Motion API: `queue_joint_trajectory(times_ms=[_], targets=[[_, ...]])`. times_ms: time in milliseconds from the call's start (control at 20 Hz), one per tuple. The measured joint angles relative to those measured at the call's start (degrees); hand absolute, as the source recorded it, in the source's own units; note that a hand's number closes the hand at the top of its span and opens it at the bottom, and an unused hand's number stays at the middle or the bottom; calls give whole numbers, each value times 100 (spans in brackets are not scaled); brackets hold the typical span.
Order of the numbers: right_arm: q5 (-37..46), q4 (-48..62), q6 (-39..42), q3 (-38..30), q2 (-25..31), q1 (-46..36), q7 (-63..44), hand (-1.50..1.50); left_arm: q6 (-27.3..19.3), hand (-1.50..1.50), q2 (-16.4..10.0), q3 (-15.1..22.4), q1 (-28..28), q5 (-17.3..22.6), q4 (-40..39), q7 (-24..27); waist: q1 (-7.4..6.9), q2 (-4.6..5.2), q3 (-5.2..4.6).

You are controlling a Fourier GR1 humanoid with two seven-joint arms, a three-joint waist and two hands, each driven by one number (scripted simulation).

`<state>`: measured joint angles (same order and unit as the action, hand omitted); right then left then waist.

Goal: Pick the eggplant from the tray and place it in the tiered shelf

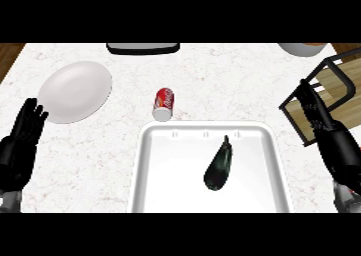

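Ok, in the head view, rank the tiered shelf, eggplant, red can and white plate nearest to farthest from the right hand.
1. Tiered shelf, right edge, beside the right hand.
2. Eggplant, in the tray, centre.
3. Red can, beyond the tray.
4. White plate, far left.

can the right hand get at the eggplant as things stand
Probably yes. The eggplant lies uncovered in the white tray, and nothing stands between it and the right hand, which is open just off the tray's right side, by the tiered shelf.
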<state>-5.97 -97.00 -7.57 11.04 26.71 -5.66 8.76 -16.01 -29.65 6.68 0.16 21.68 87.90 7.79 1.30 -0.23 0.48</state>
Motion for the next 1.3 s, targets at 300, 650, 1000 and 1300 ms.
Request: queue_joint_trajectory(times_ms=[300,650,1000,1300], targets=[[-547,676,-440,-91,-923,-542,-1086,150,-282,0,93,79,-425,-246,165,-381,-199,49,-32],[-975,1225,-1566,-700,-1906,-469,-1592,-150,-580,0,362,312,-456,-391,454,-868,-156,41,-39],[-1041,259,-761,-371,-1063,-479,-2796,-150,-620,0,450,256,-532,-542,528,-1161,-95,3,-54],[-806,-116,99,230,-3,-1229,-4450,-150,-673,0,556,389,-582,-681,544,-1196,-173,1,-66]])
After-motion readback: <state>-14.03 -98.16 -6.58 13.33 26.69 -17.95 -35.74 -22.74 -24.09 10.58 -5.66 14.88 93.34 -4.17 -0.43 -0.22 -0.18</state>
